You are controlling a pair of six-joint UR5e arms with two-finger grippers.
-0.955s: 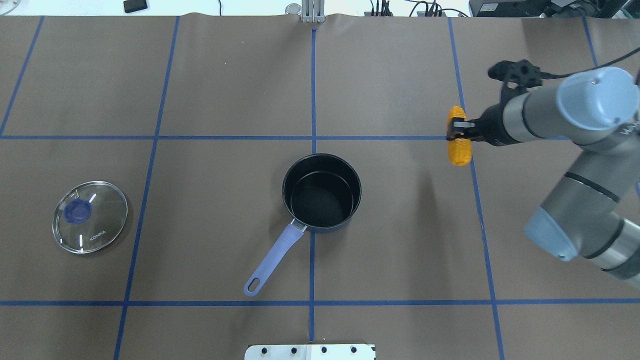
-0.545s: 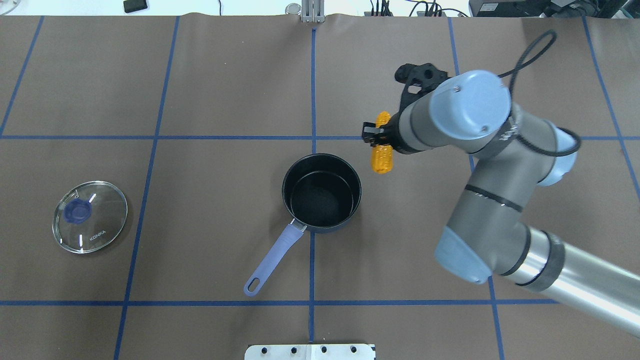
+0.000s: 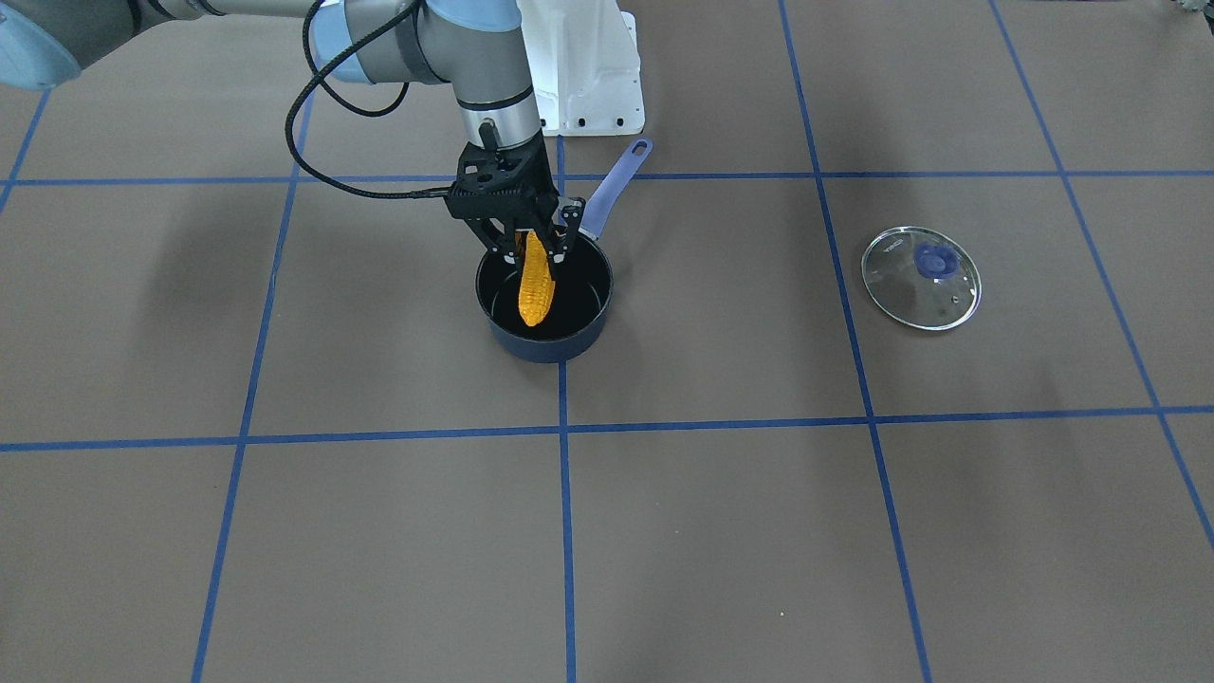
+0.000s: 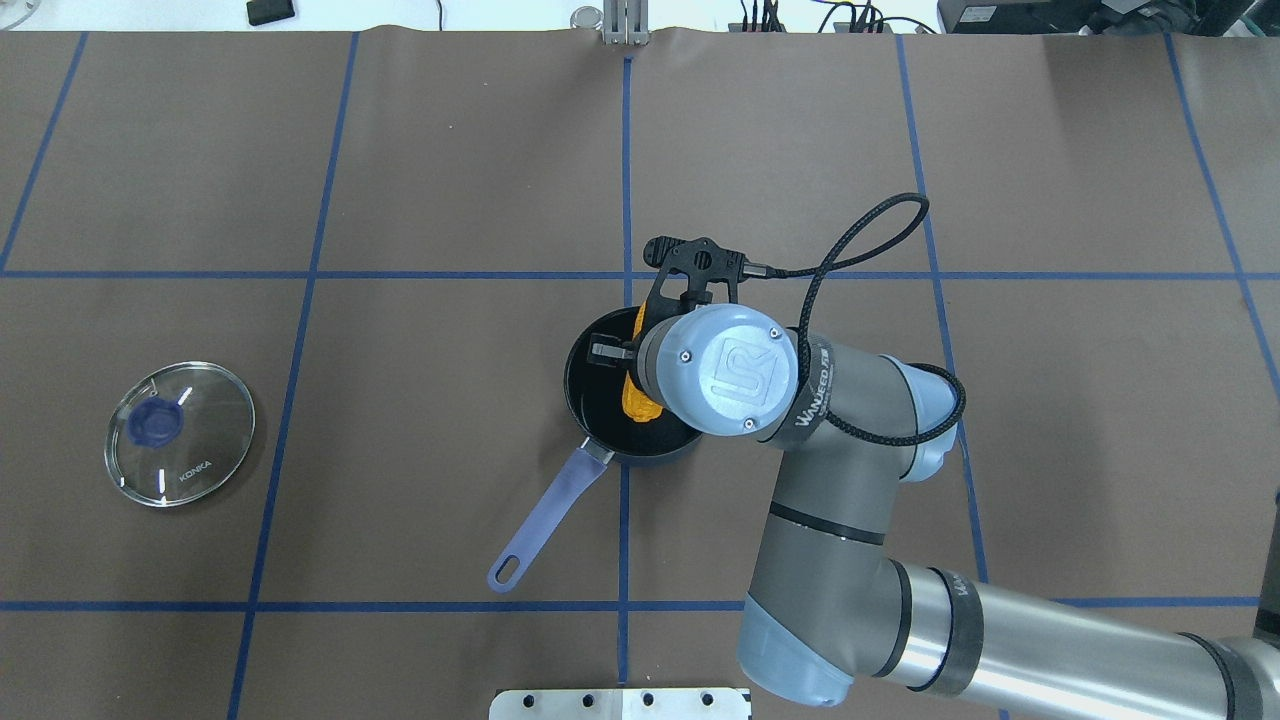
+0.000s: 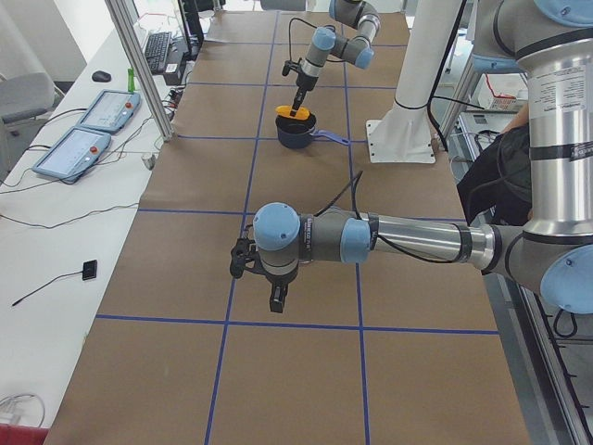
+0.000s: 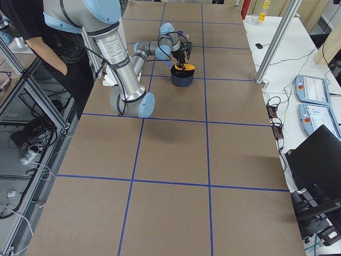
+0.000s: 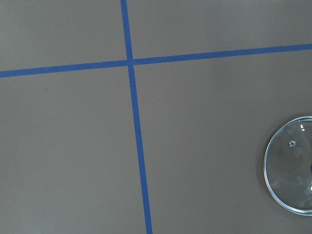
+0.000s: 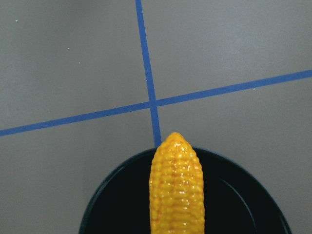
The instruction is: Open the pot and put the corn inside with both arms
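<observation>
The yellow-orange corn (image 3: 534,285) is held roughly level, just above the open dark pot (image 3: 545,349) at the table's middle. My right gripper (image 3: 537,251) is shut on the corn's middle. In the overhead view the right wrist covers most of the pot (image 4: 580,370), and only part of the corn (image 4: 637,405) shows. The right wrist view shows the corn (image 8: 176,190) over the pot's rim (image 8: 112,204). My left gripper (image 5: 278,297) shows only in the exterior left view, over bare table, and I cannot tell if it is open.
The glass lid (image 4: 180,433) with a blue knob lies flat on the table to the left, far from the pot; it also shows in the left wrist view (image 7: 292,178). The pot's lavender handle (image 4: 540,530) points toward the white base plate (image 4: 620,703).
My right arm has swung left with the corn, from the table's right side to over the pot. The pot and lid have not moved.
</observation>
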